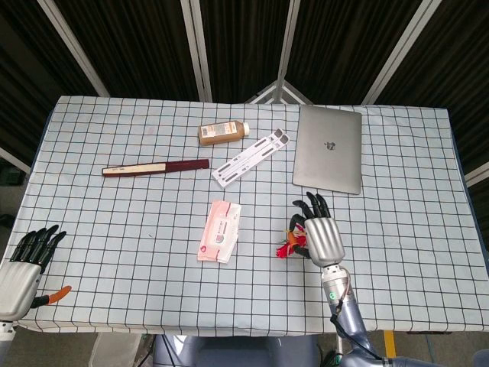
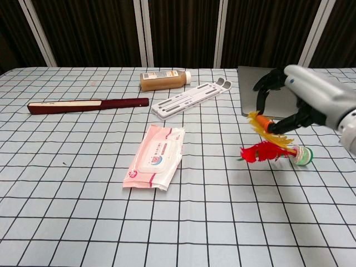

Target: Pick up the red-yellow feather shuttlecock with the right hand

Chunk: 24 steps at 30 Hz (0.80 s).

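Observation:
The red-yellow feather shuttlecock (image 2: 266,150) hangs under my right hand (image 2: 314,100), just in front of the laptop. The thumb and a finger pinch one of its orange-yellow feathers (image 2: 259,120). Its red feathers and green-white base (image 2: 303,156) sit low, close to the checked cloth; whether the base touches the cloth is unclear. In the head view the right hand (image 1: 325,237) covers most of the shuttlecock (image 1: 289,245), and only red and orange feathers show at its left. My left hand (image 1: 23,267) lies at the table's near left corner, fingers apart, holding nothing.
A pink wipes pack (image 2: 156,156) lies left of the shuttlecock. Behind the hand is a grey laptop (image 2: 261,83). A white slotted stand (image 2: 189,99), a brown bottle (image 2: 164,80) and a dark red closed fan (image 2: 89,104) lie further back.

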Available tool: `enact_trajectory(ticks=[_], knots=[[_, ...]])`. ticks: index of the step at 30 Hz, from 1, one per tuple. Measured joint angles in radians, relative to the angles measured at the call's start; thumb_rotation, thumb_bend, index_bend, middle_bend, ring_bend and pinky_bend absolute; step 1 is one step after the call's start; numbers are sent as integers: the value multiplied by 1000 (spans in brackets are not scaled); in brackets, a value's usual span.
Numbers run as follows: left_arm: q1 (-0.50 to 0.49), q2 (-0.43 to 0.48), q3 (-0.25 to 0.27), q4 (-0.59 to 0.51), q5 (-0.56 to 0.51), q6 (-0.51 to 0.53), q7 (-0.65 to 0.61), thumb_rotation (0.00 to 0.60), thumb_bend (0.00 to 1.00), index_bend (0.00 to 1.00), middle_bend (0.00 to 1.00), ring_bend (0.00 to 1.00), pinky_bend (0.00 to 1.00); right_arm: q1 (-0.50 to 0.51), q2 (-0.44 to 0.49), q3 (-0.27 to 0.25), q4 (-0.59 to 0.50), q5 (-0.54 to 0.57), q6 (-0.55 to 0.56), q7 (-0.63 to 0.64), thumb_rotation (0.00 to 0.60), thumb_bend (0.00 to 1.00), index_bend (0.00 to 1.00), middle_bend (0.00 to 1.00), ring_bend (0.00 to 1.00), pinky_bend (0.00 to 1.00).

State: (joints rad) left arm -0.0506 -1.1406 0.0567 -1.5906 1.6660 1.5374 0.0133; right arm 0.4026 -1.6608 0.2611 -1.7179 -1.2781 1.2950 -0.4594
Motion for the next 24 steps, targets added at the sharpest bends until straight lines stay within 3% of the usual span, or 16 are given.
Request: enact_trajectory(ticks=[7, 16, 24], knots=[[3, -7, -1, 1, -2, 2, 20, 600, 0, 0, 0, 0, 0, -36, 154, 38, -75, 47, 28, 13, 600, 482, 596, 246, 0, 0], [4, -10, -2, -2, -10, -4, 35, 600, 0, 0, 0, 0, 0, -71, 289, 72, -84, 117, 38, 78, 600, 482, 596, 246, 0, 0], [4, -10, -2, -2, -13, -7, 39, 600, 0, 0, 0, 0, 0, -103, 335, 35, -77, 135, 43, 110, 600, 482, 552, 245, 0, 0]])
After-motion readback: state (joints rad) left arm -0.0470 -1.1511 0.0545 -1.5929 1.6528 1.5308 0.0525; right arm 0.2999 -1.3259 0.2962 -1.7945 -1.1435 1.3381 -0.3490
